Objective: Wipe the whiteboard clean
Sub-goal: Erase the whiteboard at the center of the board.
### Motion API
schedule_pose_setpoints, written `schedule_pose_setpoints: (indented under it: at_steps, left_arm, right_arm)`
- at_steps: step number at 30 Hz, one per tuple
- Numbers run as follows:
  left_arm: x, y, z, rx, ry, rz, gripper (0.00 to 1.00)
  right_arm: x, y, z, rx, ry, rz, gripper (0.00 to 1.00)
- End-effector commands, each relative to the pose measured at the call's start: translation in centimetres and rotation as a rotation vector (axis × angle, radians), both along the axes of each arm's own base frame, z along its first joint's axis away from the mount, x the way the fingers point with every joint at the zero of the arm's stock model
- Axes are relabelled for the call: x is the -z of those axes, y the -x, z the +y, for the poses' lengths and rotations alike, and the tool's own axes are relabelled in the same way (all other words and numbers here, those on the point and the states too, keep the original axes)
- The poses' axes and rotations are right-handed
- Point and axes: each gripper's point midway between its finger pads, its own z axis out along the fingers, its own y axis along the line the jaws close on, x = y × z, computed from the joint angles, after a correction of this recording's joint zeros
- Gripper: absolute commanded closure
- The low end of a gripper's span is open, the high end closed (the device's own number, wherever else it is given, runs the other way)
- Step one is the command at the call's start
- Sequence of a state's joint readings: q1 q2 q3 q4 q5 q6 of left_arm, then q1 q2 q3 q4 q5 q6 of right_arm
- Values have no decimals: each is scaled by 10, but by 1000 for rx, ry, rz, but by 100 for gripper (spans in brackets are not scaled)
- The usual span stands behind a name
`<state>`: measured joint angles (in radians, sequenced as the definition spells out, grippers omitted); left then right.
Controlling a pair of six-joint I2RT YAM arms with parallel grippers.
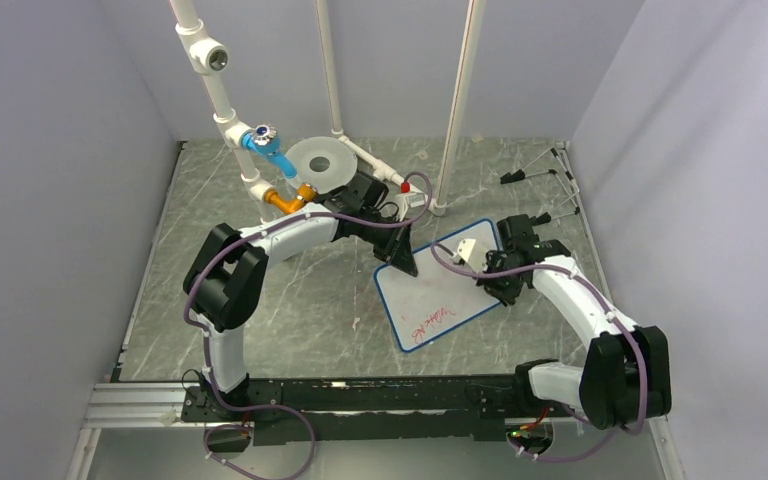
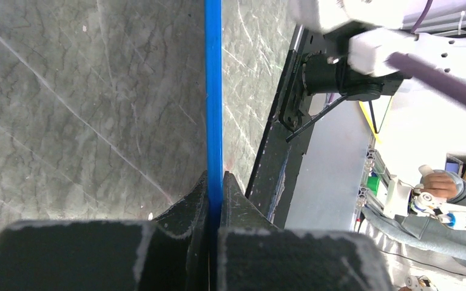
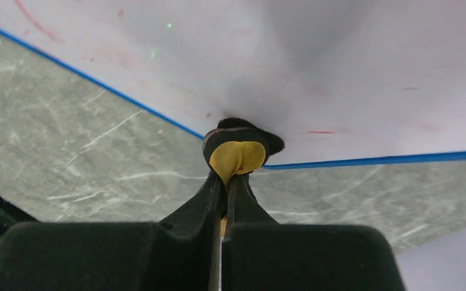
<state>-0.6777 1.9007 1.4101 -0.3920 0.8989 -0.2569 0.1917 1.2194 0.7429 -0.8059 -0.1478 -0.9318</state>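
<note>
The whiteboard (image 1: pixel 440 290), white with a blue rim, lies tilted on the marble table right of centre. Red handwriting (image 1: pixel 432 322) remains near its near-left corner. My left gripper (image 1: pixel 405 262) is shut on the board's far-left edge; in the left wrist view the blue rim (image 2: pixel 213 91) runs straight between the closed left gripper (image 2: pixel 215 179). My right gripper (image 1: pixel 498 288) is shut on a yellow eraser pad with a black face (image 3: pixel 236 156), pressed at the board's right corner. Faint red smears show on the whiteboard (image 3: pixel 340 73) there.
A round grey disc (image 1: pixel 320 162) and white pipework with a blue valve (image 1: pixel 265 142) stand at the back left. A white pole (image 1: pixel 457 110) rises behind the board. Black-handled tools (image 1: pixel 540 175) lie at the back right. Walls close in three sides.
</note>
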Motion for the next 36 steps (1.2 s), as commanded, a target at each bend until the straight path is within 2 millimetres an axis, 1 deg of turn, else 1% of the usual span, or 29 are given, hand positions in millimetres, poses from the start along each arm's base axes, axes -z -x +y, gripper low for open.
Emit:
schedule_pose_setpoints:
  at_steps: [1,4,6,8,9,11,13,16,18,22,23,24,26,28,30,31,33,36]
  left_arm:
    - [-35,8,-6,63,115,-47,100]
    - [-36,8,-6,64,119,-48,100]
    - [-37,9,-6,64,120,-50,100]
    - [-36,9,-6,65,121,-49,100]
    - [-36,9,-6,66,121,-48,100]
    - [-35,8,-6,65,121,-47,100]
    - [-36,8,-7,67,121,-50,100]
    - [-38,7,-7,68,123,-53,100]
    - [-39,6,-8,68,123,-54,100]
    - [-38,6,-8,64,119,-50,100]
    - [-38,6,-9,63,119,-50,100]
    - [-38,5,-9,62,117,-50,100]
    - [-37,6,-8,60,115,-48,100]
    - [-36,7,-8,59,112,-45,100]
    - [-35,7,-7,60,106,-44,100]
    - [-36,7,-7,60,106,-45,100]
    - [-37,6,-7,60,108,-49,100]
    - [-39,5,-8,60,110,-51,100]
  right_arm:
    - [-53,-71,18,50,-81,-260,100]
    - [-71,-90,14,88,-71,-346,100]
    - [-76,-90,14,84,-73,-361,100]
    - [-73,-83,17,59,-87,-335,100]
    - [-69,-76,21,29,-98,-307,100]
    - [-55,-56,34,-58,-127,-232,100]
    - [-37,-30,48,-158,-126,-156,100]
    - [-18,7,73,-289,-147,-85,100]
    - [-16,21,88,-357,-178,-67,100]
    - [-18,33,107,-439,-203,-57,100]
    - [-17,32,109,-441,-197,-63,100]
    - [-18,26,109,-420,-183,-84,100]
    - [-25,7,105,-350,-152,-156,100]
    - [-43,-19,98,-266,-135,-279,100]
    - [-64,-38,86,-188,-150,-348,100]
    - [-71,-44,80,-164,-152,-360,100]
    - [-75,-49,72,-144,-133,-358,100]
    - [-65,-44,71,-167,-124,-324,100]
